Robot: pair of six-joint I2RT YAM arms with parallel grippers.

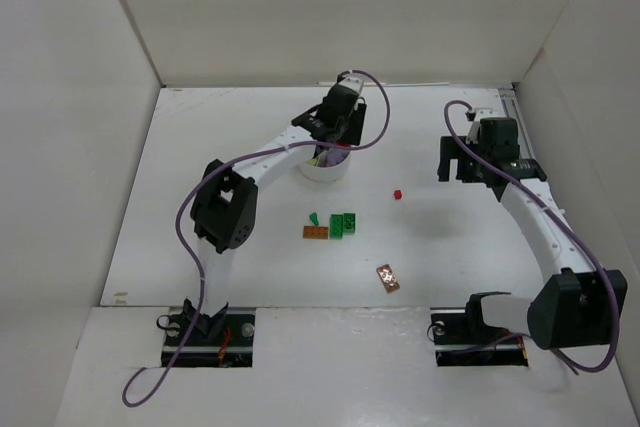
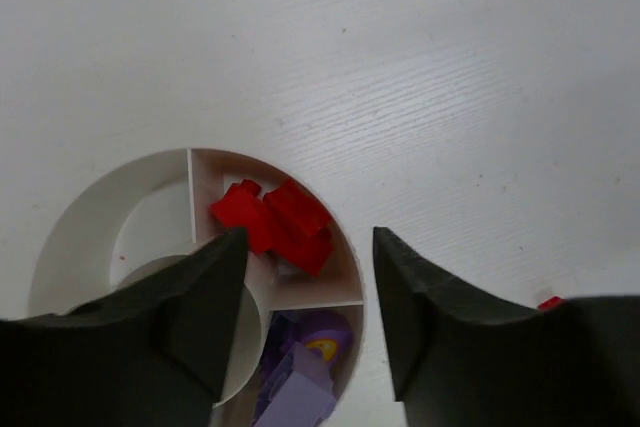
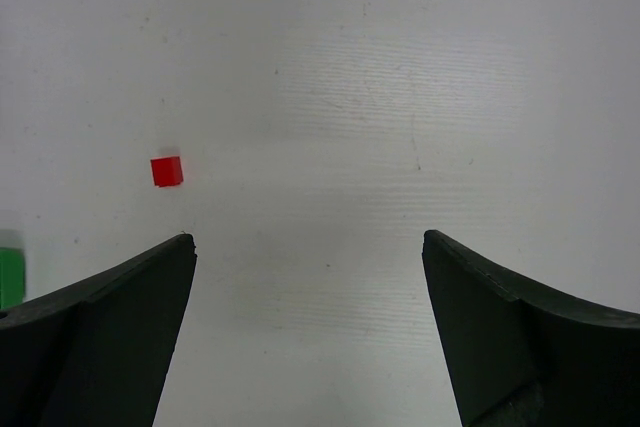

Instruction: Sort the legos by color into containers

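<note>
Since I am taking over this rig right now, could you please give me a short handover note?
Left end effector: open, empty, over the dish, above the red bricks.
Right end effector: open, empty, above the table.
Done: red bricks and purple bricks lie in separate compartments.
Left to sort, on the table: loose red brick, green bricks, orange-brown brick, brownish brick.

Left gripper (image 1: 328, 147) sits directly over the white dish (image 1: 322, 174), its fingertips hidden from me; right gripper (image 1: 455, 167) hangs above the table (image 1: 220, 137), well apart from the dish. Loose bricks I count: red brick (image 1: 397, 193) between dish and right gripper, green bricks (image 1: 343, 224) just beside an orange-brown brick (image 1: 315, 233), and a second orange-brown brick (image 1: 387, 277) alone nearer the bases.
</note>
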